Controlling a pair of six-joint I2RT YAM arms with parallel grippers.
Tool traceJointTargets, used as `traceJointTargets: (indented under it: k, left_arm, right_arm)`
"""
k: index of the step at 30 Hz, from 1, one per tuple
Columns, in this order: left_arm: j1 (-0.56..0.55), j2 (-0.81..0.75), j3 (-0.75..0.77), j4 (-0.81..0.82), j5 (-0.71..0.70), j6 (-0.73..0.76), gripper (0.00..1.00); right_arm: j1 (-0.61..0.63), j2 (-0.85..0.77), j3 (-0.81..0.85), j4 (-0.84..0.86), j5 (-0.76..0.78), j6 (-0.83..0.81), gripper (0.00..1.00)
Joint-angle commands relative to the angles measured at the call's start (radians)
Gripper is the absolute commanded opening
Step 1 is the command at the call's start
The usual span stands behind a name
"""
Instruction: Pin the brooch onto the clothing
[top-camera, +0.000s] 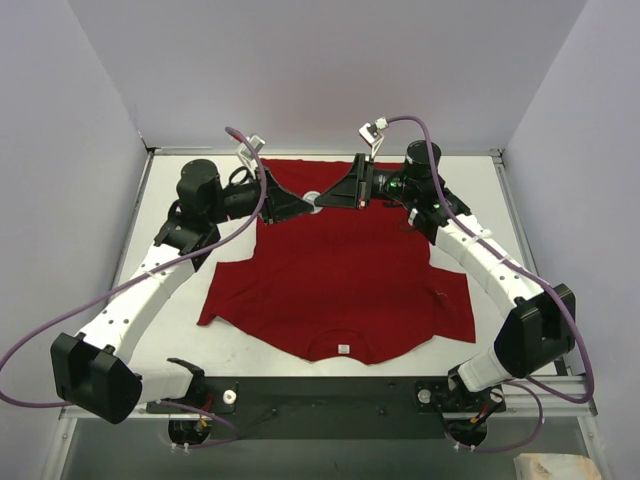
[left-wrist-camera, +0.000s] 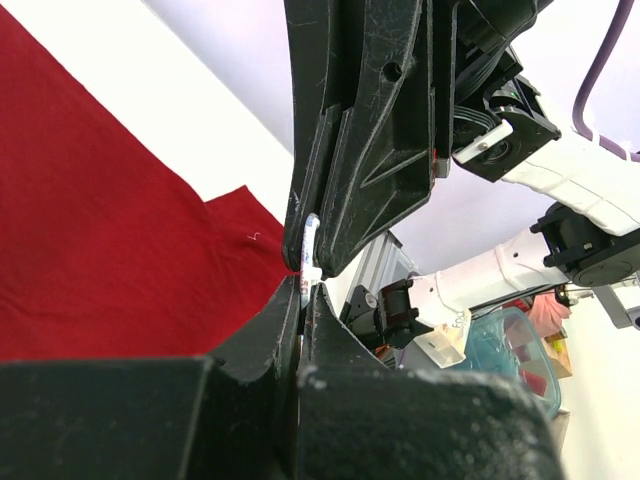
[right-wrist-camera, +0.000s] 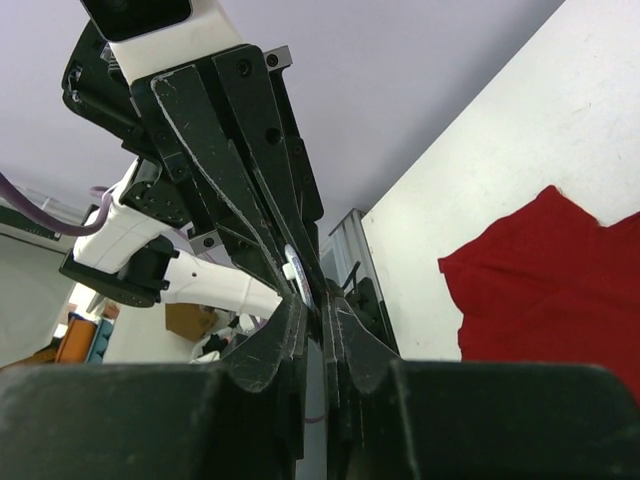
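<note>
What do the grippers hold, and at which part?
The left gripper and right gripper both pinch the pale brooch, at opposite edges, above the red T-shirt.

Left gripper (left-wrist-camera: 303, 318) and right gripper (left-wrist-camera: 318, 262) meet tip to tip, both pinching white brooch (left-wrist-camera: 309, 232); red clothing (left-wrist-camera: 100, 250) at centre of table (left-wrist-camera: 200, 110).
</note>
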Motion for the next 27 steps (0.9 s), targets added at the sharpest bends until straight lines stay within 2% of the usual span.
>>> traceJointTargets:
  k: [1,5,10,13,15,17,18,19,21,27]
  left_arm:
    - [0.001,-0.021,-0.002,0.046,0.011,0.033,0.0]
    - [0.006,-0.039,0.001,0.026,0.0,0.043,0.0]
    - [0.006,-0.063,-0.032,0.076,0.0,0.012,0.0]
    - [0.008,-0.064,-0.04,0.104,0.018,-0.017,0.2]
    - [0.008,-0.075,-0.037,0.108,0.032,-0.04,0.4]
    - [0.008,-0.102,-0.029,0.099,0.04,-0.04,0.52]
    - [0.009,-0.113,-0.029,0.081,0.04,-0.037,0.64]
    - [0.009,-0.127,-0.029,0.067,0.025,-0.022,0.7]
    - [0.009,-0.164,-0.028,0.024,0.008,-0.008,0.78]
    - [0.009,-0.245,-0.081,-0.056,-0.009,0.049,0.79]
  right_arm:
    - [0.006,-0.011,-0.006,0.088,-0.004,0.02,0.0]
    - [0.008,-0.077,-0.049,0.057,0.03,-0.024,0.0]
    - [0.02,-0.172,-0.11,-0.097,0.119,-0.174,0.0]
    - [0.025,-0.239,-0.154,-0.144,0.185,-0.211,0.0]
    - [0.025,-0.281,-0.171,-0.164,0.219,-0.216,0.0]
    - [0.031,-0.319,-0.202,-0.164,0.269,-0.221,0.0]
    - [0.031,-0.332,-0.211,-0.165,0.291,-0.221,0.0]
    - [0.031,-0.351,-0.237,-0.162,0.308,-0.219,0.0]
    - [0.036,-0.371,-0.251,-0.159,0.358,-0.218,0.0]
    - [0.066,-0.467,-0.363,-0.102,0.493,-0.207,0.0]
